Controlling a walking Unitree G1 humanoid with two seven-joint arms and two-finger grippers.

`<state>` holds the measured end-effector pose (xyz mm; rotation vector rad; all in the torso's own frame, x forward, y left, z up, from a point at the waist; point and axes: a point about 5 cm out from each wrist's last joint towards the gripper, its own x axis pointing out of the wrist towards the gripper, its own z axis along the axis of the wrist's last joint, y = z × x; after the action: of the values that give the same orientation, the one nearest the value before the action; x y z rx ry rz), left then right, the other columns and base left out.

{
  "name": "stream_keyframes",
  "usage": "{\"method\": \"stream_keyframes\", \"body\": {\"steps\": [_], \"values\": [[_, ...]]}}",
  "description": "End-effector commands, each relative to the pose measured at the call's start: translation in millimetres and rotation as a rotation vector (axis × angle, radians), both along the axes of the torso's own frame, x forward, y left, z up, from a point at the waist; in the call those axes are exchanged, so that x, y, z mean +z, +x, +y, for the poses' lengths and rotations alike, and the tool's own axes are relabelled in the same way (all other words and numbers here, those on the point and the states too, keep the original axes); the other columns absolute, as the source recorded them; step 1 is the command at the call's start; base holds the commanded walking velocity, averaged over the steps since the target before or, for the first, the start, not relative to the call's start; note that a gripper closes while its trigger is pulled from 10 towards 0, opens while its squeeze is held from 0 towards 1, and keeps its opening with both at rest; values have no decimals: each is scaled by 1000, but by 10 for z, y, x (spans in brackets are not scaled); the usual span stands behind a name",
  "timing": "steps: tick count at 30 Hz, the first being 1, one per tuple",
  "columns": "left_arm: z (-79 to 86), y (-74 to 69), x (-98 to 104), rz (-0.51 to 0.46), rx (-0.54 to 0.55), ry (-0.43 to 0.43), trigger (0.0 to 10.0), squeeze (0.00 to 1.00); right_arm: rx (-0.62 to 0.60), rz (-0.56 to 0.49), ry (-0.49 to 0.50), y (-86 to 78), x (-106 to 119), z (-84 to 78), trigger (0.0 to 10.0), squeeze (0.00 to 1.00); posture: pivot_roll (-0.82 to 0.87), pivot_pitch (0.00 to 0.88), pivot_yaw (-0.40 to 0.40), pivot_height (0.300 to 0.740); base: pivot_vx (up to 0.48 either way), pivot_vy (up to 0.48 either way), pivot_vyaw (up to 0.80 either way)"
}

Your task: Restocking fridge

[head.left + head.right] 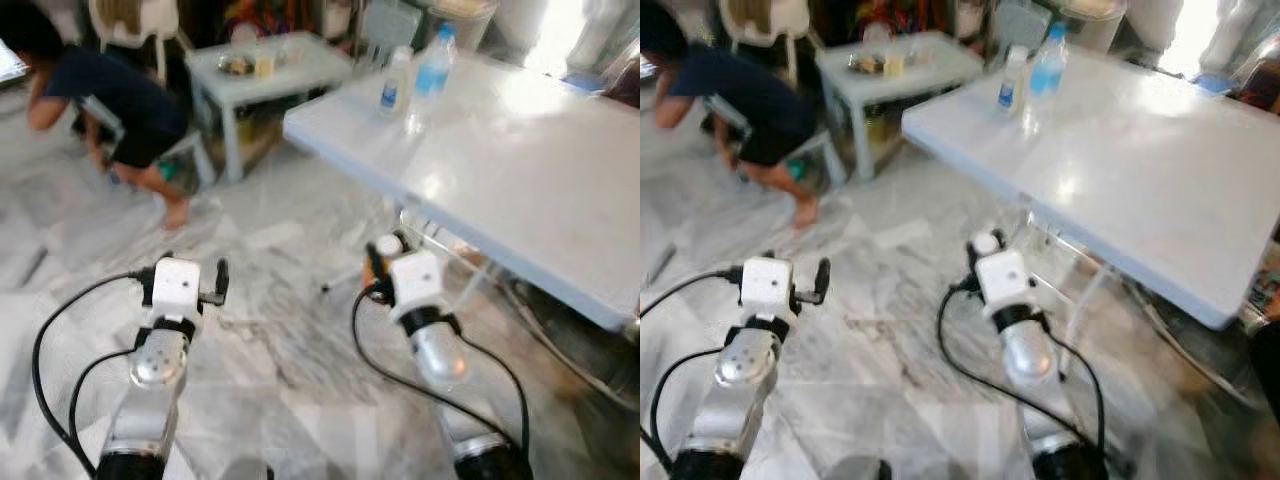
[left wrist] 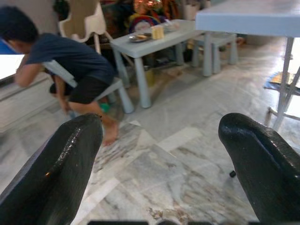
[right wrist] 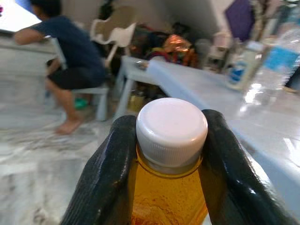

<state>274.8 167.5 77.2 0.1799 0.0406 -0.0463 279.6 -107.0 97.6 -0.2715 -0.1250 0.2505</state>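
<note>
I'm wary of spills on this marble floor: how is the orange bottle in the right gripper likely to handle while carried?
The orange bottle, clamped just under its white cap by the right gripper, looks full, so probably heavy for its size. Its smooth plastic could slip between the fingers. The cap seems closed, so leaking looks unlikely.

Left claw (image 2: 159, 159) spread wide; right claw (image 3: 171, 154) apparently clamped shut.

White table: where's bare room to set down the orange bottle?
The white table is bare from the near edge across its middle. Only its far corner is taken, by two clear bottles. The right gripper holds the orange bottle; the left gripper is open.
</note>
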Motion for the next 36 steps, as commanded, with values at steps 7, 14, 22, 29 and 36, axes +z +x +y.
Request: {"method": "stream_keyframes", "body": {"steps": [7, 14, 22, 29, 36], "values": [[8, 20, -15, -2, 6, 12, 10000, 0, -22, -42, 121, 260, 379, 275, 10000, 0, 5, 0, -29, 740, 0, 0, 793], [-14, 4, -27, -1, -6, 22, 10000, 0, 28, -15, -33, 193, -87, 346, 10000, 0, 27, 0, -30, 740, 0, 0, 788], [60, -8, -9, -7, 2, 38, 10000, 0, 13, 14, -108, 102, -201, 186, 10000, 0, 46, 0, -27, 740, 0, 0, 781], [91, -5, -7, -8, 10, 46, 10000, 0, -24, -92, 108, 249, 325, 161, 10000, 0, 42, 0, -28, 740, 0, 0, 781], [78, -20, -9, -9, 11, 54, 10000, 0, 30, -45, 123, 160, 316, -144, 10000, 0, 39, 0, -37, 740, 0, 0, 782]]}}
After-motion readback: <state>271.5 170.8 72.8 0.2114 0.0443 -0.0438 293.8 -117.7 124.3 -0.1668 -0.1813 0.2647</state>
